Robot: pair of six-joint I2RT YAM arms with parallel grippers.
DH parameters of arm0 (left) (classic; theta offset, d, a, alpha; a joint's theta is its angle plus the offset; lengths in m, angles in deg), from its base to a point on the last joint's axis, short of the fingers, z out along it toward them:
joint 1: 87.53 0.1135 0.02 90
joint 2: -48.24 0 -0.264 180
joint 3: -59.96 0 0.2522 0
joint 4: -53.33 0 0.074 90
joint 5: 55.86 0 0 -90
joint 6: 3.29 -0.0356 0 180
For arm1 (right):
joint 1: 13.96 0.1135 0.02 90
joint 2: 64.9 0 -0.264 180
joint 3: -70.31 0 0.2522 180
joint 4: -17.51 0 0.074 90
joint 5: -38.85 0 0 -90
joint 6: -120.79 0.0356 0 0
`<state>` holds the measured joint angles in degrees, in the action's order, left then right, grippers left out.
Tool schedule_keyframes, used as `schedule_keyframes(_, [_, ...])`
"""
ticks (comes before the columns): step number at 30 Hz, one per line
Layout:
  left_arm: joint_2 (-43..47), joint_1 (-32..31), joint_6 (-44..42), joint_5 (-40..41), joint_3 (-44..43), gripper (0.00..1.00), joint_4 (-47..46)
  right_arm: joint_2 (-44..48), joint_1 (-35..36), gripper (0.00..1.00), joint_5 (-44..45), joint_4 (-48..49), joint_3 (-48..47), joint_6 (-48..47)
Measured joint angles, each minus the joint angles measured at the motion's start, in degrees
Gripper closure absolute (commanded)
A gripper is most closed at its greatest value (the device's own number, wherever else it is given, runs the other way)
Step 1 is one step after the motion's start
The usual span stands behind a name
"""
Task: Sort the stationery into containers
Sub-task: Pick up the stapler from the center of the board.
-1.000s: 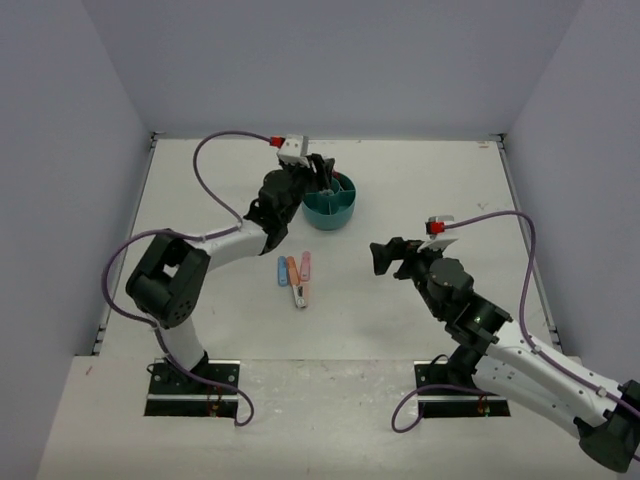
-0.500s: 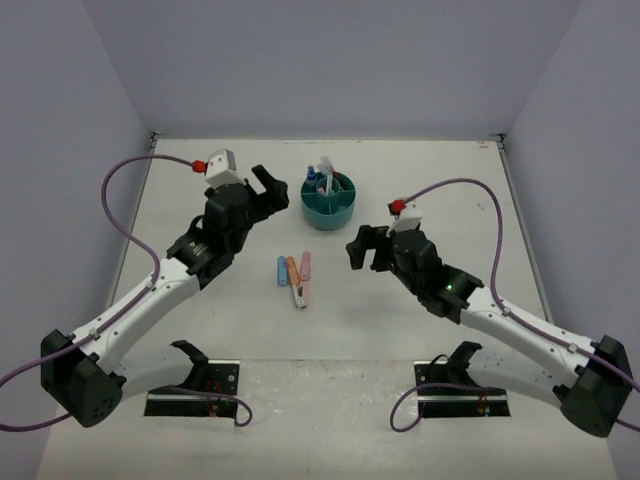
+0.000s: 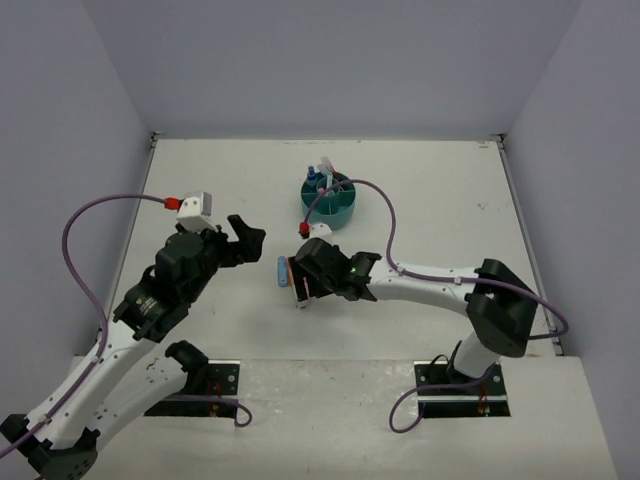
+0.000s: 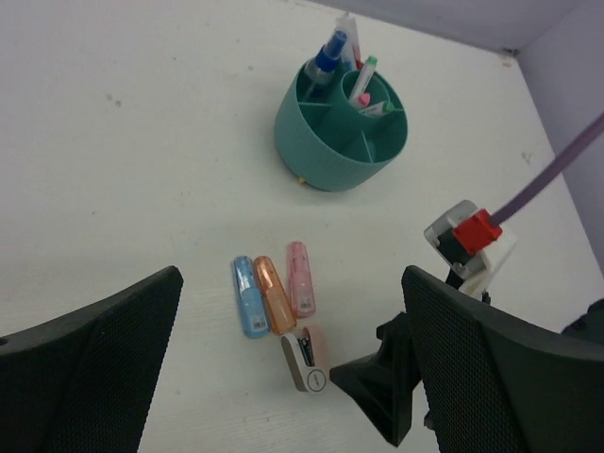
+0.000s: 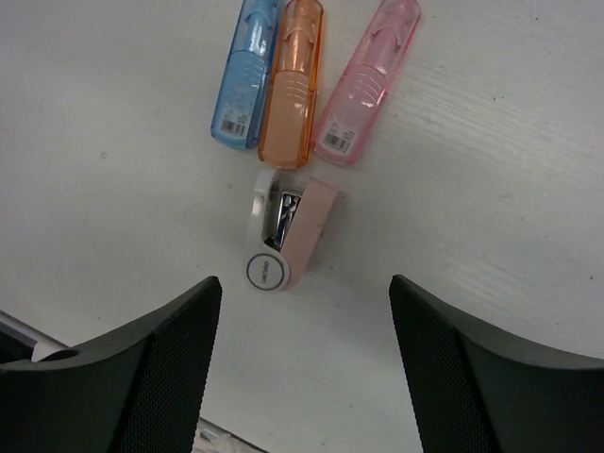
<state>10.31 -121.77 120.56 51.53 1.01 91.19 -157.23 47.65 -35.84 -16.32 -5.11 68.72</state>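
Right fingers are spread apart and empty, over the small pink-and-white stapler on the counter; left fingers are also wide apart and empty, off at its 9 o'clock. Blue marker, orange marker and pink marker lie side by side, just at 12 o'clock of the stapler. Teal organiser stands farther at 12 o'clock, with pens standing in its compartments.
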Motion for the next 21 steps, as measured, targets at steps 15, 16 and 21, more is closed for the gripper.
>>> schedule_keyframes(15, [2.19,-0.02,-2.19,-3.55,1.5,0.0,4.81,-15.49,1.11,0.49,-1.86,-4.98,-9.04,1.13])
schedule_keyframes(16, [2.32,-0.02,-2.19,-3.55,1.64,0.0,4.81,-15.66,1.14,0.5,-1.89,-5.09,-9.06,1.14])
schedule_keyframes(21, [1.75,-0.02,-2.19,-3.64,1.97,0.0,4.96,-16.12,1.52,0.51,-1.82,-5.94,-9.16,1.14])
